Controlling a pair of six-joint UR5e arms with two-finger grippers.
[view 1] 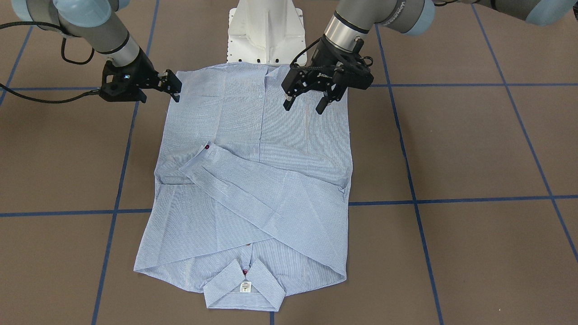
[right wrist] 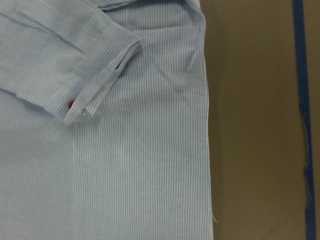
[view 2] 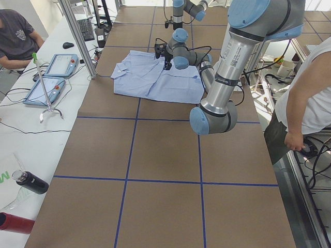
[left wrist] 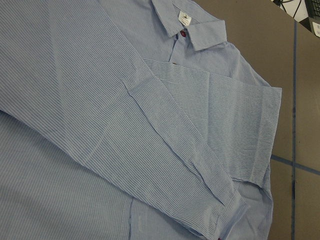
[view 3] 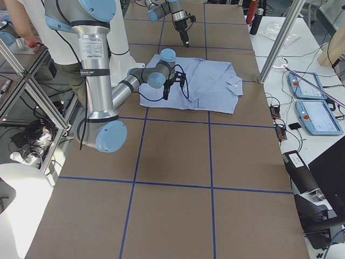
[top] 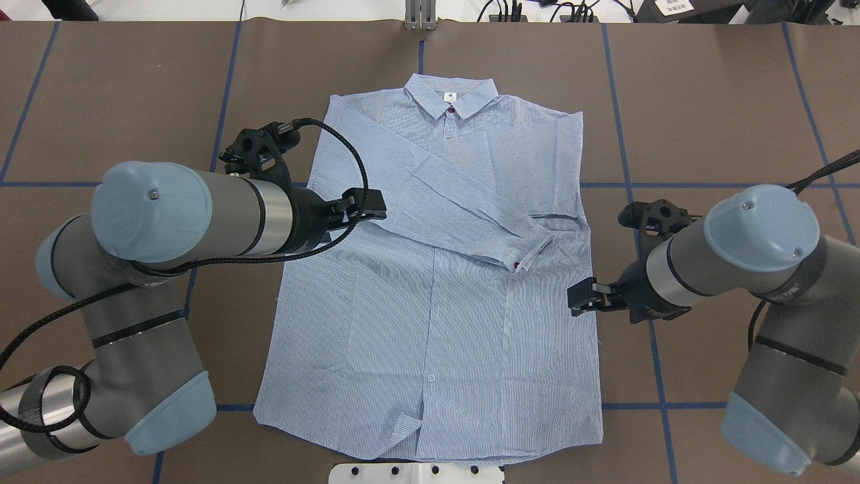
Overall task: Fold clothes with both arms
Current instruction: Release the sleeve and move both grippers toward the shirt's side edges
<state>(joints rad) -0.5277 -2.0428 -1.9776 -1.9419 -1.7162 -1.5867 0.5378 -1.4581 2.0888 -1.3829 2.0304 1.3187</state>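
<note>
The light blue striped shirt [view 1: 280,149] [top: 430,323] lies flat and front-up on the brown table, with its collar [top: 450,97] [left wrist: 187,22] at the far side from the robot. Both sleeves are folded across the chest. One runs diagonally and ends in a cuff [top: 521,252] [right wrist: 95,85] with a red button. My left gripper [view 1: 304,106] [top: 379,207] hovers open over the shirt's left side, holding nothing. My right gripper [view 1: 175,85] [top: 572,300] hangs at the shirt's right side edge, open and empty. Neither wrist view shows fingers.
The white pedestal base [view 1: 266,31] touches the shirt's hem. Blue tape lines [top: 615,101] grid the table. In the exterior left view a person [view 2: 310,88] stands by the robot, another sits [view 2: 15,36] near tablets [view 2: 51,77], and bottles [view 2: 31,182] stand on the side bench.
</note>
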